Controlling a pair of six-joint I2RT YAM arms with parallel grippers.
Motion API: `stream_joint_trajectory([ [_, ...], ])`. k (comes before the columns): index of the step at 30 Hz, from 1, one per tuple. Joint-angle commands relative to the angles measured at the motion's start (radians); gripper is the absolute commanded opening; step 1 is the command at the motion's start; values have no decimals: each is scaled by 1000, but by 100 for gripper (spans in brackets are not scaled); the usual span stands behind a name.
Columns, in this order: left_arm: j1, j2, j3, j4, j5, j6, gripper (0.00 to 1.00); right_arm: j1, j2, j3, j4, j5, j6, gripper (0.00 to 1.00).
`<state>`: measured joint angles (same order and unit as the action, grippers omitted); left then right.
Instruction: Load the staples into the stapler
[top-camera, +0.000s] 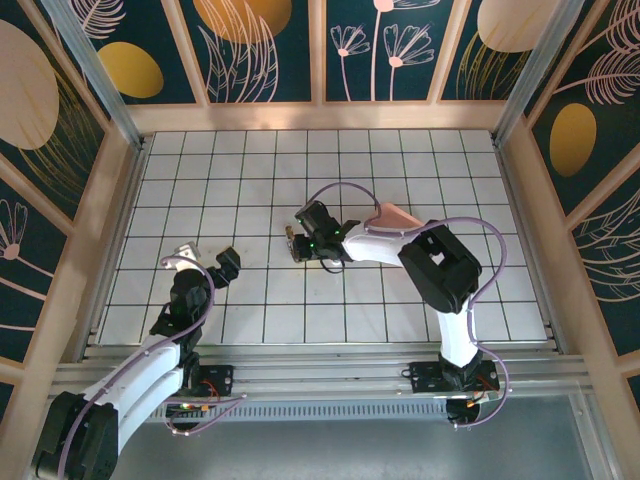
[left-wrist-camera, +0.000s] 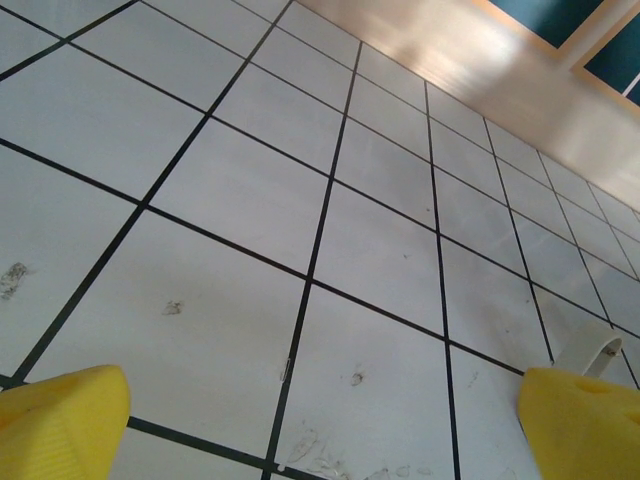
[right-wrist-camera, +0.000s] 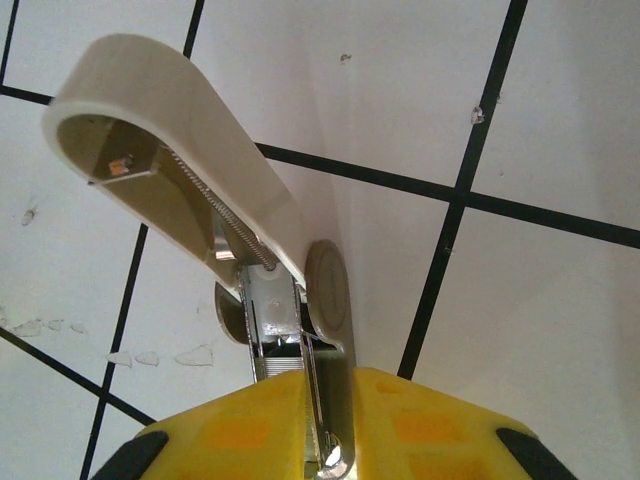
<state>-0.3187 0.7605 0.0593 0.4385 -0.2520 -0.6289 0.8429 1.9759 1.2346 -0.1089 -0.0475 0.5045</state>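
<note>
The stapler (right-wrist-camera: 190, 140) stands open on the tiled floor, its whitish lid swung up and a spring stretched under it. Its grey metal rail (right-wrist-camera: 270, 300) is exposed, and a ribbed silvery strip, the staples (right-wrist-camera: 278, 366), lies in the rail just at my fingers. My right gripper (right-wrist-camera: 325, 400) is shut on the stapler's rail and base, yellow pads pressing from both sides. In the top view the right gripper (top-camera: 303, 240) holds the stapler (top-camera: 292, 243) near the floor's middle. My left gripper (top-camera: 205, 262) hangs open over bare tiles at the left, yellow fingertips (left-wrist-camera: 60, 420) wide apart.
A pink tray (top-camera: 397, 214) lies behind the right arm, partly hidden by it. Wooden walls frame the tiled floor (top-camera: 400, 160). A small whitish curved piece (left-wrist-camera: 592, 352) peeks past my left gripper's right finger.
</note>
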Motion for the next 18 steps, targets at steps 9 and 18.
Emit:
stream_joint_trajectory([
  [9, 5, -6, 29, -10, -7, 27, 99, -4, 37, -6, -11, 5, 6, 12],
  [18, 5, -1, 70, -6, 66, 34, 97, -5, -143, -118, 114, 1, 40, 21],
])
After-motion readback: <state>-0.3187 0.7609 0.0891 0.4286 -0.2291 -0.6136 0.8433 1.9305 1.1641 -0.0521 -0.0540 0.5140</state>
